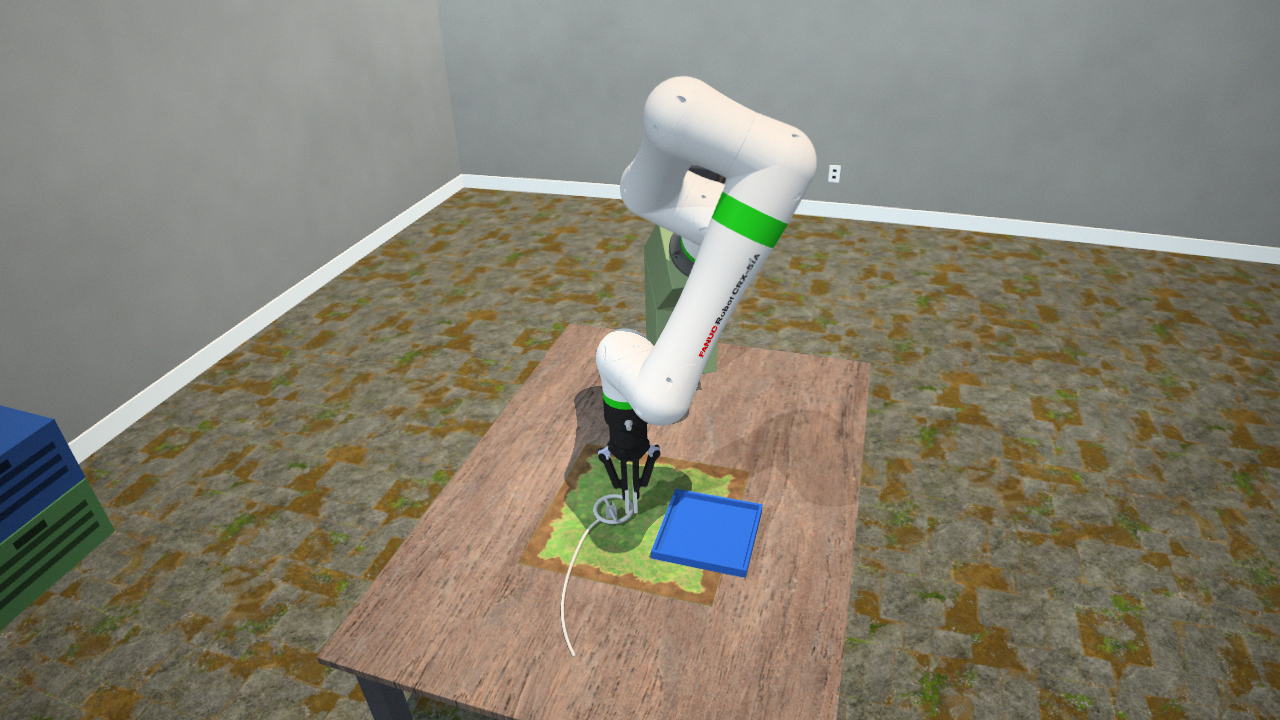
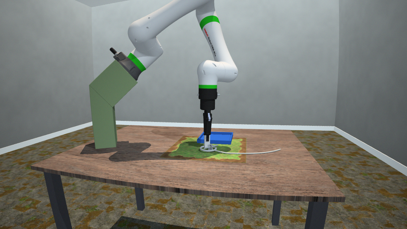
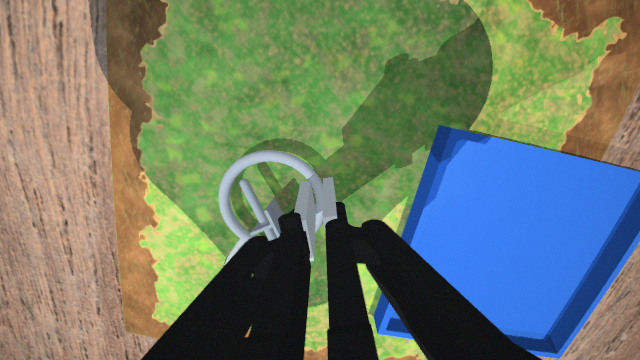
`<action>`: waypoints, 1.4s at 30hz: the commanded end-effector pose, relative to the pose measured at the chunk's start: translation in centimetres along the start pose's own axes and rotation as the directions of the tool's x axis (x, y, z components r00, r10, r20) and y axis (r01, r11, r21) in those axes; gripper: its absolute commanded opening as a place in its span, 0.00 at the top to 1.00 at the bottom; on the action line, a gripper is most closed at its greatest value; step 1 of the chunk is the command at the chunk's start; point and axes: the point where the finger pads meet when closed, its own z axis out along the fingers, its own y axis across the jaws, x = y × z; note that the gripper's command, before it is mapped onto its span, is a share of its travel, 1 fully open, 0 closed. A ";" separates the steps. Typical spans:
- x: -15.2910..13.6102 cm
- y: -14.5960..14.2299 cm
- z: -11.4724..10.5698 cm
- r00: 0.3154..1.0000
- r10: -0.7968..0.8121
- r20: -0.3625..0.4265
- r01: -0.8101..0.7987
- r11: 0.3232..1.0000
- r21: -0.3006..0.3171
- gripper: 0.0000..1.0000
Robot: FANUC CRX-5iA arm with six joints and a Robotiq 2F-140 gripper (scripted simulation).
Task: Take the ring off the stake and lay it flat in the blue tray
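One pale grey metal ring (image 3: pixel 270 192) here; one thin grey stake (image 3: pixel 251 200); one shallow blue square tray (image 1: pixel 708 532); one long white cord (image 1: pixel 572 582); one green-and-brown mat (image 1: pixel 617 550).

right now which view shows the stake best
The wrist view: the stake shows as a short grey post inside the ring, beside the gripper, which is shut on the ring's rim. In the top view it is a tiny sliver within the ring; in the exterior view the fingers mostly hide it.

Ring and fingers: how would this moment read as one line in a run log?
fingers: shut on ring rim | stake: inside ring | blue tray: no ring in it
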 end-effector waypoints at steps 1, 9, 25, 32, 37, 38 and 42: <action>-0.1 0.0 -0.3 0.999 0.001 -0.032 0.000 1.000 0.011 0.90; -0.3 0.0 -0.3 0.997 0.001 -0.074 0.000 1.000 0.022 0.90; -0.5 0.1 -0.5 0.991 0.003 -0.135 0.002 0.999 0.038 0.90; -0.6 0.1 -0.7 0.984 0.005 -0.177 0.004 0.999 0.050 0.90; -0.6 0.1 -0.7 0.984 0.005 -0.177 0.004 0.999 0.050 0.90; -0.6 0.1 -0.7 0.984 0.005 -0.177 0.004 0.999 0.050 0.90; -1.2 0.3 -0.8 0.983 0.005 -0.181 0.004 0.999 0.051 0.90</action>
